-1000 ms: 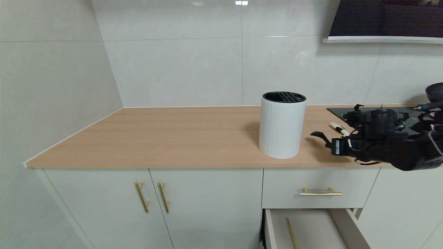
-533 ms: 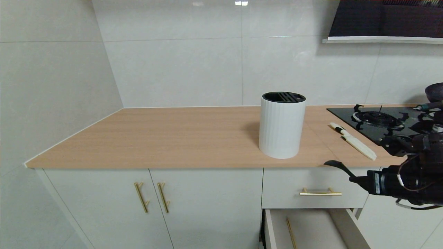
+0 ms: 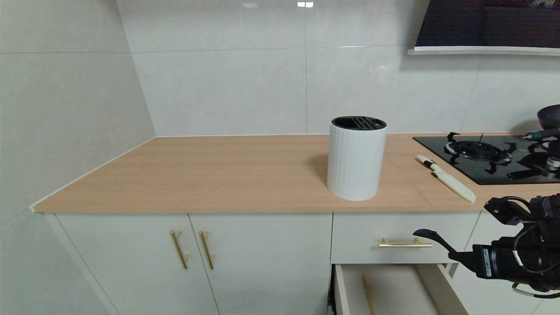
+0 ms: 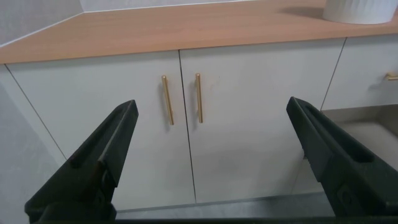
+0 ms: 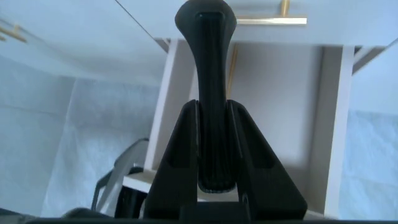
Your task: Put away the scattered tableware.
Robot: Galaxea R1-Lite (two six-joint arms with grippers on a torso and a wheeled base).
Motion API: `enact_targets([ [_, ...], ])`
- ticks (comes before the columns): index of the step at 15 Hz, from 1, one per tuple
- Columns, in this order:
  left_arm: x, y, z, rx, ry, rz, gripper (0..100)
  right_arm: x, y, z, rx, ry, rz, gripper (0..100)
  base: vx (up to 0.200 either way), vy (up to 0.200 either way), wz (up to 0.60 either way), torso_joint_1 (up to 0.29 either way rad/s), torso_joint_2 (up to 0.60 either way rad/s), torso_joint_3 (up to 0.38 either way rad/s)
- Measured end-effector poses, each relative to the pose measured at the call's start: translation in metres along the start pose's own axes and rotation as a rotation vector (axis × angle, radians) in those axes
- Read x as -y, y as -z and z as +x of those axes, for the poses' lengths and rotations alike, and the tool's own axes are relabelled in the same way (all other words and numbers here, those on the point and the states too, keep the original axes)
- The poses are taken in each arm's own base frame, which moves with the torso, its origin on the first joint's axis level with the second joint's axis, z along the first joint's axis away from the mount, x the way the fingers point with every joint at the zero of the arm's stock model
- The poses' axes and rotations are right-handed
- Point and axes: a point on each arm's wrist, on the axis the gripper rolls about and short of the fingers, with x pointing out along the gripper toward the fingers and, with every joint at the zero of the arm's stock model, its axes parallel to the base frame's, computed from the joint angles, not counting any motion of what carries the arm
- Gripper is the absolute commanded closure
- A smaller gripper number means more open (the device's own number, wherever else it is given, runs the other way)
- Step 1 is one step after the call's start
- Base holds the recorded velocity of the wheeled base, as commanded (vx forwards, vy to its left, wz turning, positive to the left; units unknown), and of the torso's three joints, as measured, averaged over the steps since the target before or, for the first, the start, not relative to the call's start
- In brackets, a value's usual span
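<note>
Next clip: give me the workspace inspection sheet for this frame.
surface: wooden countertop.
job's things: cream knife lies on it between white knife holder and gas stove; black utensil held over open drawer.
clutter: nothing seen.
grippers: left gripper open, facing cabinet doors; right gripper shut on black utensil.
cables: thin wires along the right arm.
surroundings: tiled wall, range hood.
</note>
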Motion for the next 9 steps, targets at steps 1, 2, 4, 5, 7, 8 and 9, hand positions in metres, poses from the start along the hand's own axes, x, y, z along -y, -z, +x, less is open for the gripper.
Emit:
enact_targets([
  [1,0.000,0.000,0.000,0.000,0.000,0.000,0,0.001,0.002,0.004,-0.001,0.002,-0.010,100,0.000,0.000,0.00,-0.144,0.33,0.198],
  [2,0.000,0.000,0.000,0.000,0.000,0.000,0,0.003,0.002,0.008,0.011,0.004,-0.021,100,0.000,0.000,0.00,-0.163,0.40,0.237],
  [4,0.000,0.000,0.000,0.000,0.000,0.000,0,0.006,0.007,0.015,0.004,0.016,-0.023,100,0.000,0.000,0.00,-0.183,0.46,0.268],
  [5,0.000,0.000,0.000,0.000,0.000,0.000,0,0.007,0.010,0.018,-0.006,0.018,-0.021,100,0.000,0.000,0.00,-0.198,0.47,0.266],
  [7,0.000,0.000,0.000,0.000,0.000,0.000,0,0.009,0.014,0.024,-0.020,0.019,-0.021,100,0.000,0.000,0.00,-0.188,0.47,0.283],
  [8,0.000,0.000,0.000,0.000,0.000,0.000,0,0.009,0.015,0.026,-0.027,0.019,-0.022,100,0.000,0.000,0.00,-0.183,0.48,0.290],
  [9,0.000,0.000,0.000,0.000,0.000,0.000,0,0.010,0.018,0.027,-0.039,0.019,-0.032,100,0.000,0.000,0.00,-0.178,0.49,0.300],
])
